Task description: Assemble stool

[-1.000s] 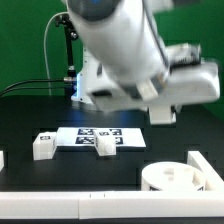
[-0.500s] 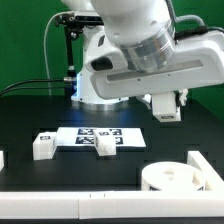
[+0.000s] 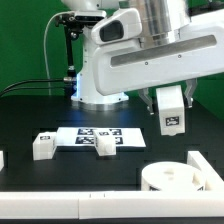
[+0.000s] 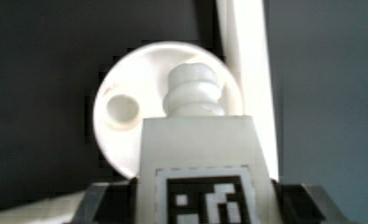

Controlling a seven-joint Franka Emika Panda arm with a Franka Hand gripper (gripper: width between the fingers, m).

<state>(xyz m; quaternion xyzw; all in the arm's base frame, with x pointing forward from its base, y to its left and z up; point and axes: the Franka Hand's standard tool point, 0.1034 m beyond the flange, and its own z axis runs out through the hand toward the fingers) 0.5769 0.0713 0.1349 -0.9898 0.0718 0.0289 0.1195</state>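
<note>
My gripper [image 3: 170, 100] is shut on a white stool leg [image 3: 171, 112] with a black-and-white tag and holds it upright in the air, above the round white seat [image 3: 174, 178] at the exterior view's front right. In the wrist view the held leg [image 4: 199, 140] fills the middle between my dark fingers [image 4: 106, 203], its ridged tip over the seat disc [image 4: 131, 110]. My gripper [image 4: 199, 205] clamps its tagged end. Two more legs [image 3: 43, 146] [image 3: 103, 146] lie on the black table.
The marker board [image 3: 95, 133] lies flat behind the two loose legs. A white rail [image 3: 60, 205] runs along the front edge, and a white bracket [image 3: 207, 166] stands right beside the seat. A white strip [image 4: 247, 50] runs beside the seat in the wrist view.
The arm has swung upright and risen. The held leg has moved a little to the exterior view's right and turned from tilted to vertical. The loose parts have not moved.
</note>
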